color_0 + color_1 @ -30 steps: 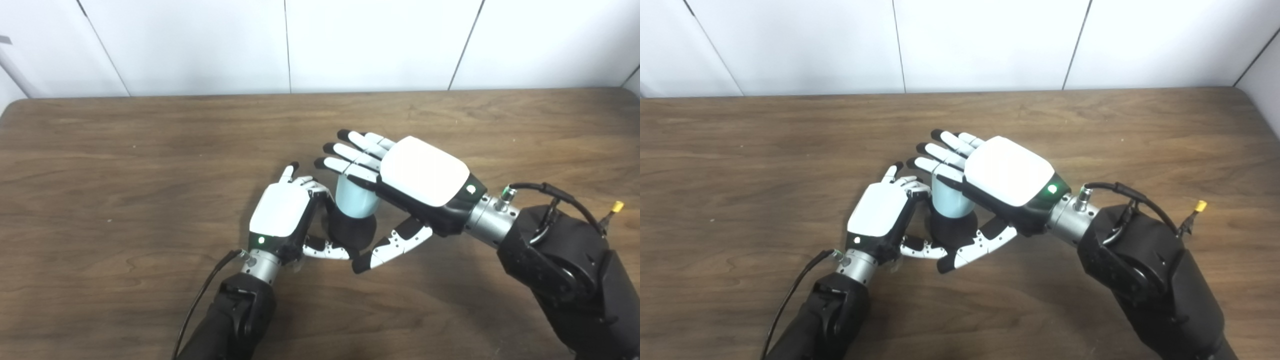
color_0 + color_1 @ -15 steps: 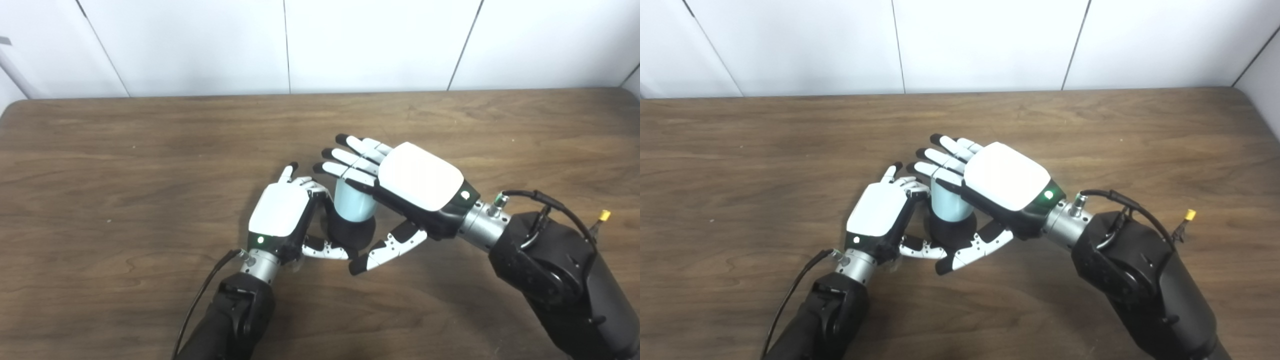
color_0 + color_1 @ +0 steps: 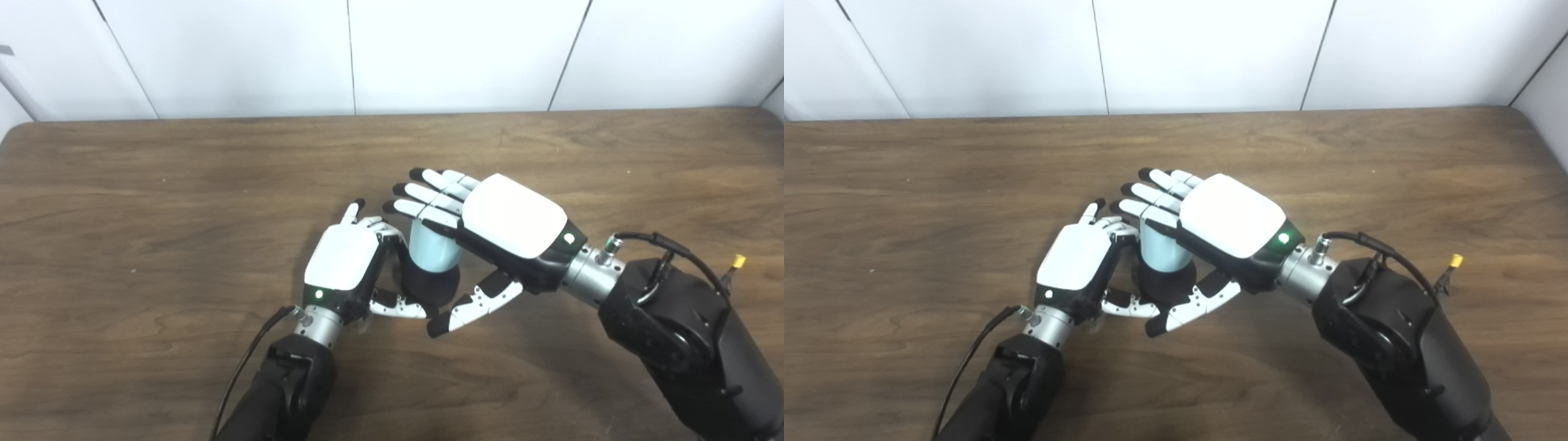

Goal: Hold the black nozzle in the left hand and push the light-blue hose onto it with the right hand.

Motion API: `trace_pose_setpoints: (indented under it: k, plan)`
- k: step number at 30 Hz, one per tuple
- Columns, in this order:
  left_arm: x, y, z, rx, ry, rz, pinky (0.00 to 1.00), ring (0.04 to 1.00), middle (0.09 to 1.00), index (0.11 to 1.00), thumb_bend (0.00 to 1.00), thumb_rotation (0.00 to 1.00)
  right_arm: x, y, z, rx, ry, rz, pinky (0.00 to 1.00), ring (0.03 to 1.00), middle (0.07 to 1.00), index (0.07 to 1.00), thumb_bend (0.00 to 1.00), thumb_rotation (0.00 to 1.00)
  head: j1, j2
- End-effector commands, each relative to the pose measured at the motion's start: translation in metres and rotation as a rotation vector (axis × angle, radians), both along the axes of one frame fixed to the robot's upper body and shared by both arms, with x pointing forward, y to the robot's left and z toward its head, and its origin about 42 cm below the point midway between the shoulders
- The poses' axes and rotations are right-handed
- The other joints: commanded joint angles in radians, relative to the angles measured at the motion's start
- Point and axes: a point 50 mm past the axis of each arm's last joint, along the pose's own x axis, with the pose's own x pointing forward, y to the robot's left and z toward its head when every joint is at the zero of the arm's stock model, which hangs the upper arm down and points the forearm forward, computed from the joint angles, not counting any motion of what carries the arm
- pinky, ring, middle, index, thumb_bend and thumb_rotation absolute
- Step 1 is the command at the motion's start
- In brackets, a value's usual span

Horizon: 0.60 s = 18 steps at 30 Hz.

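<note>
light-blue hose (image 3: 432, 250) under right hand (image 3: 511, 215), atop black nozzle (image 3: 429, 285)

Brown wood-grain desk (image 3: 153, 202) | black nozzle (image 3: 429, 285) stands at centre | light-blue hose (image 3: 432, 251) seated atop nozzle | white wall behind

The light is bright and even, seemingly from above, with the white backs of the hands overexposed and without detail, soft shadows on the table (image 3: 153, 202) under the hands and arms, and slight overall softness in both views.
</note>
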Motion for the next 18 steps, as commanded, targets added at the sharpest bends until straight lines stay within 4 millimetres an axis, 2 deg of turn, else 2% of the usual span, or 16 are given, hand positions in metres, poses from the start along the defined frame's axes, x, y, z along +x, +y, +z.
trace_pose_setpoints:
  k: [1,6,8,11,15,18]
  plan:
    - [0.004,-0.004,0.010,-0.005,-0.048,-0.012,1.00,0.812,0.692,0.482,0.52,0.05,-0.003,-0.005,-0.015,-0.074,0.128,0.008,0.95,0.982,0.948,0.913,0.74,0.93,-0.002,0.001]
    - [0.004,-0.004,0.009,-0.011,-0.049,-0.012,1.00,0.810,0.688,0.481,0.52,0.05,-0.002,-0.008,0.019,0.067,0.065,0.011,0.93,0.997,0.960,0.934,0.73,0.94,-0.004,-0.004]
    - [0.004,-0.004,0.009,-0.007,-0.045,-0.009,1.00,0.811,0.690,0.481,0.52,0.05,-0.001,-0.010,0.032,0.095,0.042,0.013,0.95,1.000,0.971,0.952,0.73,0.98,-0.002,-0.006]
    - [0.004,-0.006,0.009,-0.009,-0.040,-0.007,1.00,0.810,0.689,0.481,0.52,0.05,0.000,-0.013,0.049,0.132,0.016,0.001,0.97,1.000,0.980,0.964,0.71,0.98,0.000,-0.005]
    - [0.005,-0.006,0.009,-0.008,-0.042,-0.009,1.00,0.813,0.688,0.481,0.52,0.05,0.002,-0.021,0.063,0.175,-0.013,-0.032,0.95,1.000,0.983,0.968,0.71,0.99,-0.001,-0.006]
    - [0.005,-0.005,0.009,-0.012,-0.041,-0.008,1.00,0.812,0.688,0.481,0.52,0.05,0.008,-0.027,0.065,0.224,-0.032,-0.052,0.93,0.989,0.980,0.962,0.69,0.98,-0.002,-0.006]
